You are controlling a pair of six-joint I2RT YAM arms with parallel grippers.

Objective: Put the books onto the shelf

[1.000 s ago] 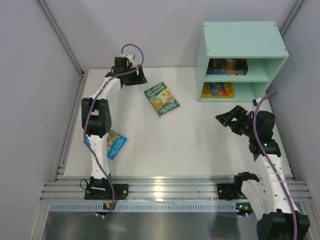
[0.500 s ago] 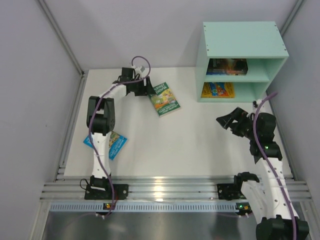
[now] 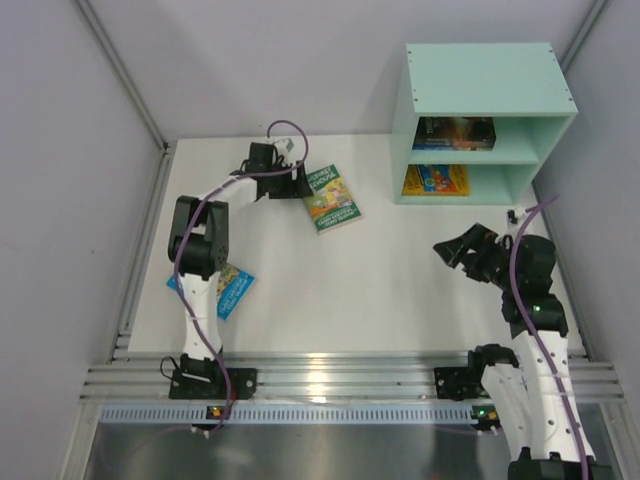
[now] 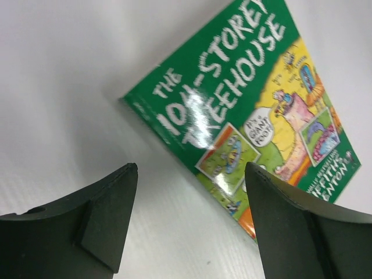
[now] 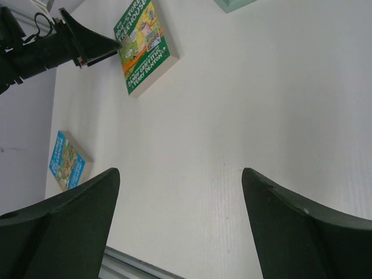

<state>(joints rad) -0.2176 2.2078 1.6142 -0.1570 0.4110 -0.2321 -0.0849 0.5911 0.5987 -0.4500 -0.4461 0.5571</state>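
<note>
left gripper (image 4: pixel 190 174): jaws apart, nothing between them. in the left wrist view they point at the near long edge of the green book (image 4: pixel 244 110). one finger stands over bare tabletop (image 3: pixel 380 290) just short of the book's corner, and the other overlaps the cover. whether either finger touches the book cannot be told. right gripper (image 5: pixel 180 180): jaws wide apart and empty, above bare tabletop in front of the shelf (image 3: pixel 487 82), well apart from every book.

outward from the jaws: the green book lies flat, cover up, between the left arm and the shelf, turned at an angle to the tabletop's edges. a light blue book (image 3: pixel 222 288) lies flat near the left arm's base, partly hidden under the arm. the mint-green shelf stands at the far right corner, with its openings facing the arms. the upper compartment holds a dark book (image 3: pixel 455 131) lying flat, apparently with another beneath it. the lower compartment holds an orange-yellow book (image 3: pixel 436 179).

step in hand (judged): approach to pick up the green book. two books lie off the shelf.

next move (judged): a thin, flat book gives little to pinch from above. the jaws should straddle one edge, work a finger under it, close and lift. the book then goes into a compartment held level, clear of the dividing board.
</note>
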